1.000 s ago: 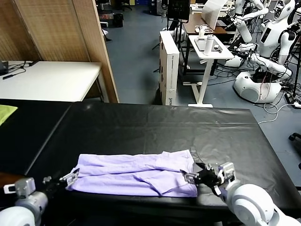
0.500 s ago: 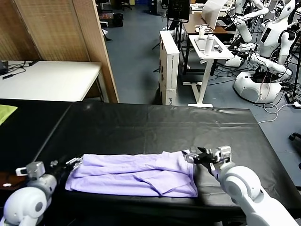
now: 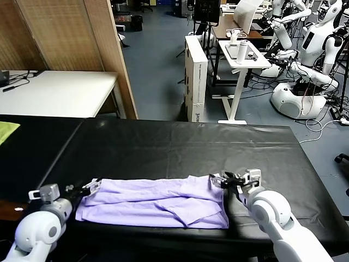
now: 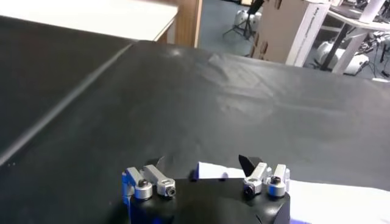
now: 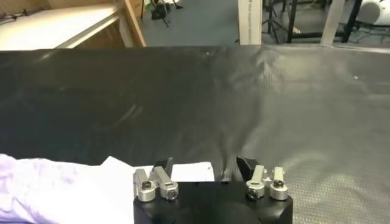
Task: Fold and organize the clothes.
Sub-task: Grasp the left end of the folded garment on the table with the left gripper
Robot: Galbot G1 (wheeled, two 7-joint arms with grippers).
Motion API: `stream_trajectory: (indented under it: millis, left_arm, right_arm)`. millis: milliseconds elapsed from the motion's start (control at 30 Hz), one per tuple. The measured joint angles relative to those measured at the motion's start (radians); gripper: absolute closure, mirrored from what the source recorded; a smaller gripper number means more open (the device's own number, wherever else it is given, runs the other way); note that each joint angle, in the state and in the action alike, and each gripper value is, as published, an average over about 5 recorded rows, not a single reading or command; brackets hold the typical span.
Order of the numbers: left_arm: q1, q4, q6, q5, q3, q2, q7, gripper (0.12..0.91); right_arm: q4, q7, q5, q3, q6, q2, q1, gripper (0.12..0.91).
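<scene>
The lavender T-shirt (image 3: 158,201) lies folded into a long band across the near part of the black table (image 3: 180,147). My left gripper (image 3: 90,187) is open at the band's left end, its far corner (image 4: 210,171) showing between the jaws. My right gripper (image 3: 221,180) is open at the band's right far corner, with a patch of fabric (image 5: 183,172) between the jaws and more shirt to one side (image 5: 49,185). Neither gripper holds the cloth.
A yellow-green cloth (image 3: 6,131) lies at the table's far left edge. A white table (image 3: 54,93) and a wooden screen (image 3: 71,38) stand behind on the left. White boxes (image 3: 196,76), a small stand and other robots stand beyond the table.
Both grippers moved away from me along the band's ends, from the near corners up to the far corners. The shirt has barely shifted.
</scene>
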Motion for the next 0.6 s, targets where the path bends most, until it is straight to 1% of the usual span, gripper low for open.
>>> stream_trajectory:
  millis: [133, 167, 267, 300, 367, 400, 433, 500, 533, 600]
  left_arm:
    - [-0.005, 0.014, -0.002, 0.006, 0.003, -0.01, 0.001, 0.292]
    - [-0.006, 0.017, -0.003, 0.007, 0.004, -0.012, 0.002, 0.309]
    - [-0.005, 0.02, -0.004, 0.007, 0.004, -0.016, 0.004, 0.375]
    - [-0.004, 0.02, -0.005, 0.007, 0.004, -0.016, 0.004, 0.42]
    - [-0.003, 0.02, -0.007, 0.007, 0.004, -0.017, 0.005, 0.512]
    - [-0.002, 0.02, -0.009, 0.007, 0.004, -0.017, 0.005, 0.583]
    - [-0.001, 0.019, -0.01, 0.007, 0.004, -0.017, 0.005, 0.64]
    - [0.0, 0.019, -0.011, 0.008, 0.004, -0.019, 0.006, 0.753]
    - [0.0, 0.019, -0.011, 0.009, 0.005, -0.02, 0.006, 0.794]
    - [0.0, 0.019, -0.012, 0.013, 0.005, -0.023, 0.006, 0.852]
  right_arm:
    - [-0.003, -0.002, -0.004, 0.0, 0.0, 0.004, -0.004, 0.336]
    - [-0.003, -0.003, -0.004, 0.0, 0.0, 0.005, -0.005, 0.364]
    - [-0.003, -0.004, -0.005, 0.0, 0.0, 0.006, -0.006, 0.512]
    - [-0.003, -0.004, -0.006, 0.0, 0.0, 0.006, -0.006, 0.585]
    - [-0.003, -0.004, -0.008, 0.0, 0.0, 0.007, -0.007, 0.699]
    - [-0.003, -0.004, -0.009, 0.0, 0.0, 0.008, -0.007, 0.767]
    - [-0.003, -0.004, -0.011, 0.001, 0.0, 0.009, -0.008, 0.816]
    - [-0.003, -0.004, -0.016, 0.002, 0.0, 0.012, -0.011, 0.874]
    - [-0.002, -0.003, -0.02, 0.002, 0.0, 0.014, -0.013, 0.885]
    - [-0.001, 0.0, -0.028, 0.004, 0.0, 0.019, -0.018, 0.885]
